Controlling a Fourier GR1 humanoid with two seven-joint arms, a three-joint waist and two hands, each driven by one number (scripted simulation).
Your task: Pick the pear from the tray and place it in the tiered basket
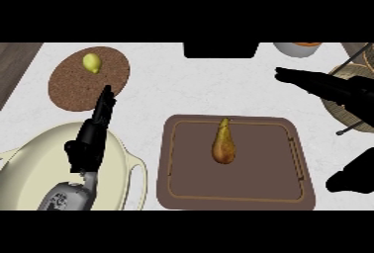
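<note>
Pear (pixel 223 143) alone on brown tray (pixel 237 197)

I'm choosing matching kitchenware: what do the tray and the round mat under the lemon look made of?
The tray looks like dark brown wood or plastic with a matte finish: flat colour, thin lighter rim line. The round mat looks like cork: speckled, grainy brown surface, no shine.
</note>
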